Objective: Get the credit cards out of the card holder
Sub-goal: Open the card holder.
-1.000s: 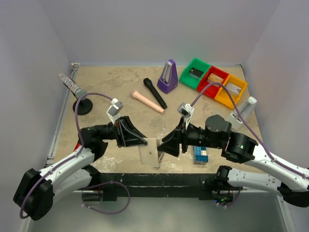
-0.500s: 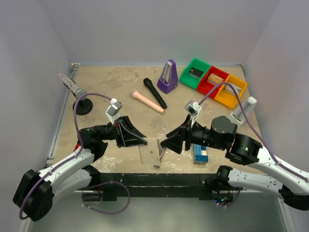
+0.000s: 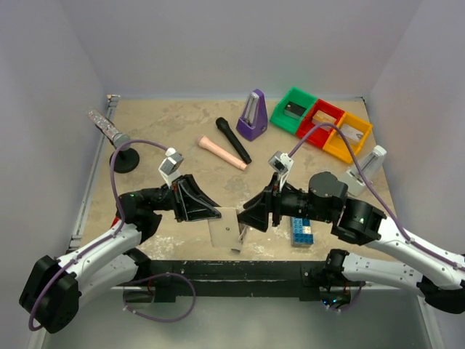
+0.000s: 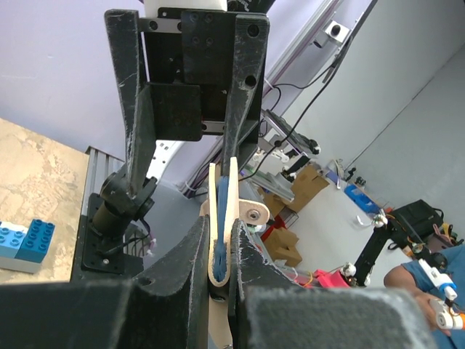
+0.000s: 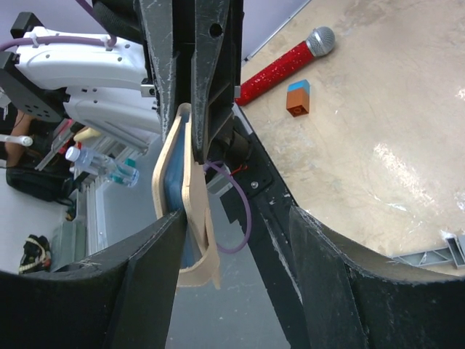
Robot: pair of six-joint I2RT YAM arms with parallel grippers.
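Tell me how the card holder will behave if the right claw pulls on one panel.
Probably floppy: the card holder bows and curls at its lower edge in the right wrist view. It looks thin and light, as the left claw alone holds it up. It may pivot in that narrow pinch.

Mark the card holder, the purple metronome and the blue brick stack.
card holder [image 3: 224, 231], top external view, on its pale outer panel.
purple metronome [image 3: 252, 116], top external view, on its sloping front face.
blue brick stack [image 3: 302, 231], top external view, on its studded top.
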